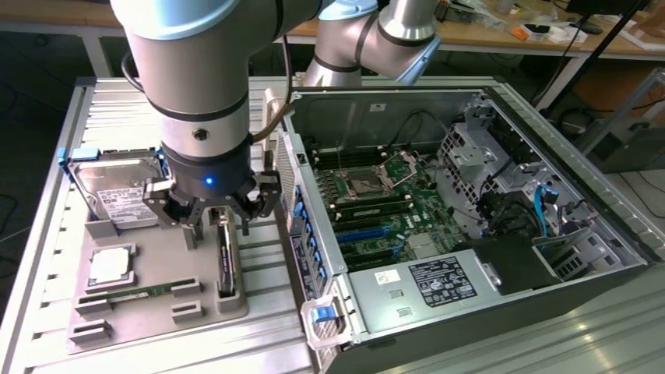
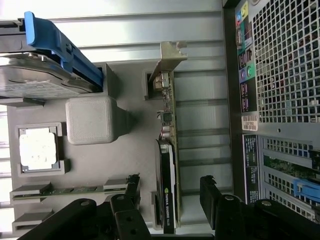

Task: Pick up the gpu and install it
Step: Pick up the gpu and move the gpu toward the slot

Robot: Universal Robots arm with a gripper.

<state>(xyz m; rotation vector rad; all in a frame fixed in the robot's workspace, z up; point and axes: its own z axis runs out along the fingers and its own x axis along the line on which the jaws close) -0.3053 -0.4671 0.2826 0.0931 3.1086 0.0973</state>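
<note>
Over the grey tray: your gripper straddles the upright gpu.
Jaws: open, probably not touching yet.
Grip: keep the card centred, close squarely.

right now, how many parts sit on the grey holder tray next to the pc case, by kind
hard drive: 1
cpu: 1
memory stick: 1
gpu: 1
total: 4
</note>
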